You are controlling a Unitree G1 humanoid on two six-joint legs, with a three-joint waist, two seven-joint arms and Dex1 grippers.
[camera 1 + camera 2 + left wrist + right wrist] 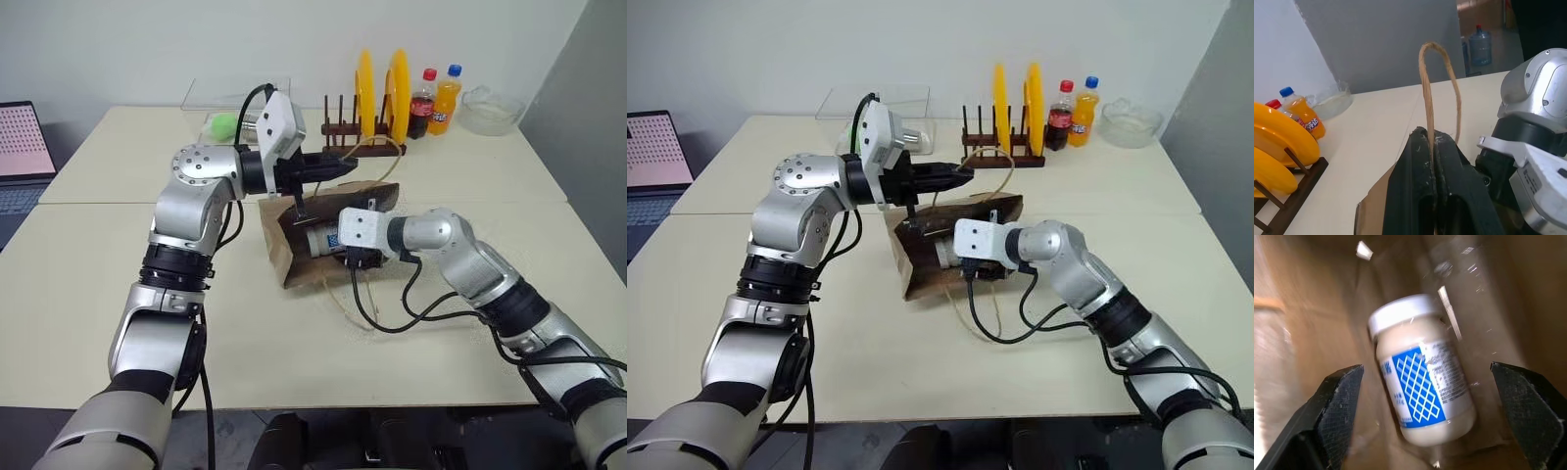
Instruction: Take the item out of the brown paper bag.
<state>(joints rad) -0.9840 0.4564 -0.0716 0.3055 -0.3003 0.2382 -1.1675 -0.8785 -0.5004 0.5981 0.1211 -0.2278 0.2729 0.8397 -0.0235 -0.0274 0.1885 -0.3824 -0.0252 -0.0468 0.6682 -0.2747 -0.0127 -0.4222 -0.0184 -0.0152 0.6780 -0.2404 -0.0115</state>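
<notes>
Brown paper bag (pixel 328 235) lies on its side on the desk (pixel 118 284), mouth toward the robot. Left pincer (pixel 1434 161) is clamped tight on one tan loop handle (pixel 1437 83) above the bag — holding the mouth up. Right pincer (pixel 1425 421) is inside the bag, fingers (pixel 1337 401) spread wide to either side of the item (pixel 1422 391) — not gripping. Item lies on the bag's inner wall.

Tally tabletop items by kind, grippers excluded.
Brown paper bag: 1
White jar with blue label, inside the bag: 1
Soda bottles, cola and orange: 2
Yellow plates: 2
Wooden plate rack: 1
Glass bowl: 1
Clear container: 1
Green item at the clear container: 1
Silvery can or cup at the clear container: 1
Total: 11
</notes>
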